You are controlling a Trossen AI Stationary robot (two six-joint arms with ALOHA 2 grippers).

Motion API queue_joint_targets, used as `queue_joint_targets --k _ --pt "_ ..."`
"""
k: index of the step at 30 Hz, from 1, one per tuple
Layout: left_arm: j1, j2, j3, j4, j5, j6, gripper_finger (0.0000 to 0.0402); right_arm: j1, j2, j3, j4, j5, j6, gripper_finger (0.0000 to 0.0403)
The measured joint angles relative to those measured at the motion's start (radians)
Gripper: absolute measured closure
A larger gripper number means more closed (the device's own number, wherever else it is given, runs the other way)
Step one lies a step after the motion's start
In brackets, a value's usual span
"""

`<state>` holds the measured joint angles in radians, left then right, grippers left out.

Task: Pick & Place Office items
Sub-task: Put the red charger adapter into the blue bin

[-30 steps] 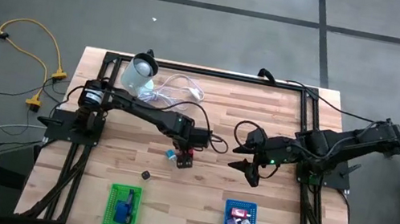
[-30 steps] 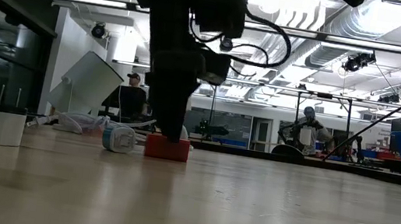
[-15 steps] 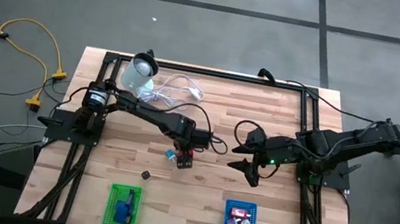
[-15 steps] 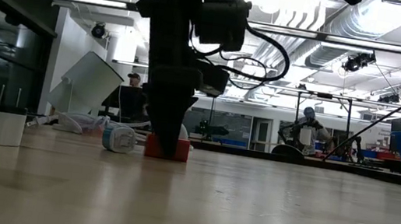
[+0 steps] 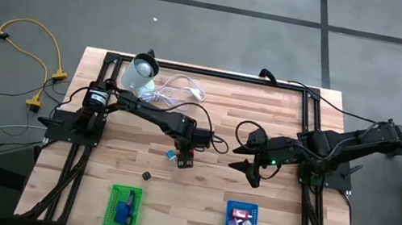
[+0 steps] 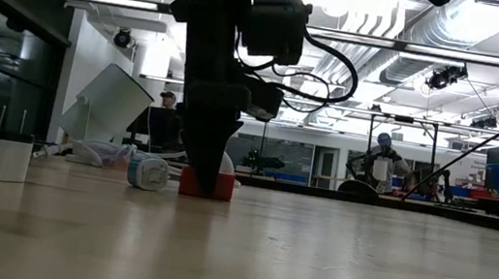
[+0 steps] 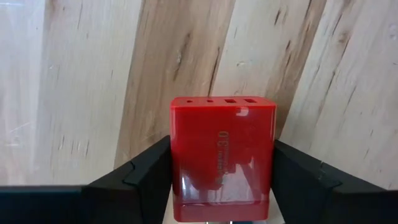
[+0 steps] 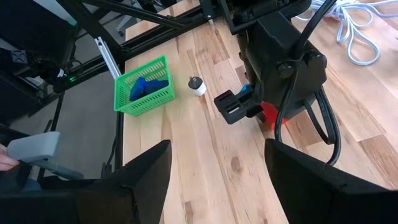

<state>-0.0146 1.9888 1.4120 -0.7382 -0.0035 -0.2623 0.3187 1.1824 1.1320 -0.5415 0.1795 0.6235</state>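
Since a moment earlier: left gripper has dropped lower over red charger block mid-table, fingers narrowed to touch both its sides, ready for lifting. Right gripper: waiting nearby, spread wide, empty. Green basket, blue basket: front edge, for sorted items.

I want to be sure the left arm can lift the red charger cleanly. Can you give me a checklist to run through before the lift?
1. Red charger sits between the left gripper fingers: ok.
2. Fingers pressed firmly on both sides: cannot tell; they stand against its sides in the left wrist view.
3. Charger resting flat on the table: ok, seen in the low view.
4. Small blue item beside the charger clear of the fingers: cannot tell.
5. Right gripper out of the way: ok, open and apart to the right.
6. Green basket and blue basket free to receive: ok.
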Motion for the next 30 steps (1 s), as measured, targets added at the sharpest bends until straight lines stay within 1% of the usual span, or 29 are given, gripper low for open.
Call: queue_joint_targets --k 4,17,20,25,30 --pt "0.0 0.0 0.0 0.0 0.001 0.0 0.019 0.0 0.0 0.0 0.0 0.0 0.0 0.0158" --pt "-0.001 0.0 0.0 0.001 0.006 0.0 0.019 0.0 0.0 0.0 0.0 0.0 0.0 0.0158" --pt "0.004 -0.001 0.0 0.006 0.037 0.0 0.019 0.0 0.0 0.0 0.0 0.0 0.0 0.0158" --pt "0.032 -0.004 0.0 0.023 0.124 0.0 0.019 0.0 0.0 0.0 0.0 0.0 0.0 0.0158" --pt "0.071 -0.005 0.0 0.073 0.161 0.004 0.019 0.0 0.0 0.0 0.0 0.0 0.0 0.0158"
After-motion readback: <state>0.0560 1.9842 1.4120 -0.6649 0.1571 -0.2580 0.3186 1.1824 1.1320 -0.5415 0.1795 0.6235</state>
